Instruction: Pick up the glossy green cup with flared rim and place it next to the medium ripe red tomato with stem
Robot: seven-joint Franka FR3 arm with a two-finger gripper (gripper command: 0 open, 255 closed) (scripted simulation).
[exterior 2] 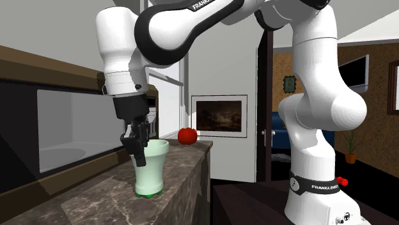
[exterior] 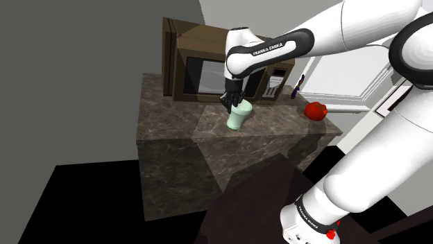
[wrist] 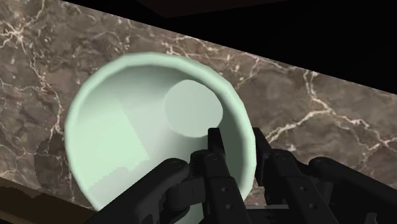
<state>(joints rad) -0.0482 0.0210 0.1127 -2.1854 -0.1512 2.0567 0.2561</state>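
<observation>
A pale green cup (exterior: 238, 116) with a flared rim stands upright on the dark marbled counter (exterior: 173, 128), in front of the microwave. My gripper (exterior: 231, 104) comes down on the rim side facing away from the tomato. In the wrist view one finger (wrist: 215, 145) is inside the cup (wrist: 140, 127) and the other is outside, clasping the wall between them. From the second exterior view the cup (exterior 2: 151, 167) still rests on the counter with the gripper (exterior 2: 139, 153) at its rim. The red tomato (exterior: 317, 111) with a stem lies near the counter's corner, towards the shoulder view's right; it is also at the far end (exterior 2: 187, 135).
A brown microwave (exterior: 208, 73) stands at the back of the counter, close behind the cup. A small dark bottle-like thing (exterior: 298, 86) stands behind the tomato. The counter's front edge drops to a black area. Bare marble lies between cup and tomato.
</observation>
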